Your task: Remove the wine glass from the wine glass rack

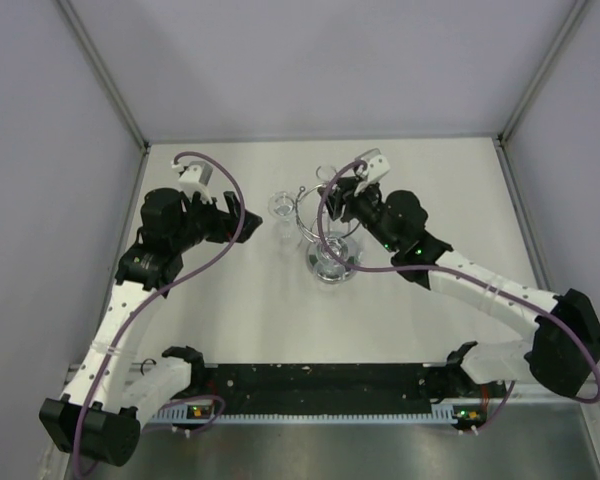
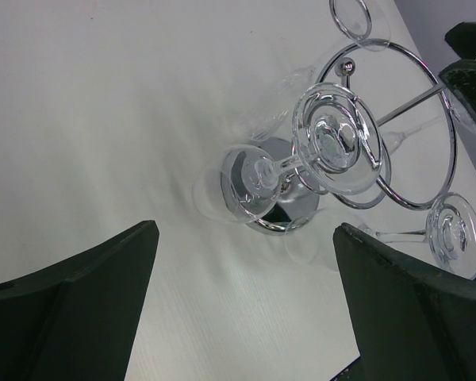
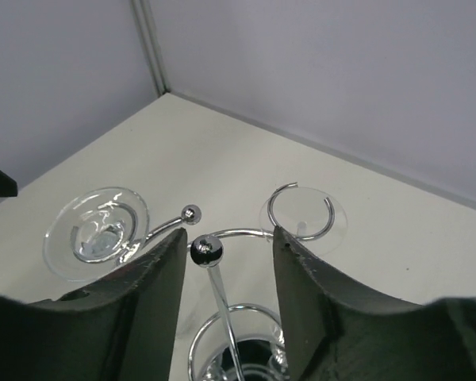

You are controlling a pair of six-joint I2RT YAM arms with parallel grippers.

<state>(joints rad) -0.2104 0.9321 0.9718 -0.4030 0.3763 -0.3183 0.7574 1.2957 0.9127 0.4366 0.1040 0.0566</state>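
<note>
**Right gripper** (image 3: 228,238), above the top of the wine glass rack (image 1: 330,258). Your jaws stood partly parted and clasped nothing. The ball tip (image 3: 205,251) of the central post lay in the gap between your two fingers. In the wrist view it sat just beside the left-hand finger and clear of the other; whether it touched that nearer finger could not be told. From the ball, the post ran down to the round mirrored base (image 2: 279,216), which stood on the table (image 1: 220,330) a little right of centre.

**Wine glass** (image 2: 333,139). It hung upside down on the left side of the rack, its foot seated in a small ring at the end of an arm and its bowl below. It was to the left of your right fingers and apart from them.

**Second wine glass** (image 3: 301,217). It hung the same way from an open ring on the far side of the rack, beyond your right fingers. In the left wrist view a third foot (image 2: 457,234) showed at the right edge, also carried by the rack.

**Left gripper** (image 1: 248,220). It was released, jaws spread wide and empty. It hovered left of the rack and faced it, near the wine glass but not touching it.
</note>
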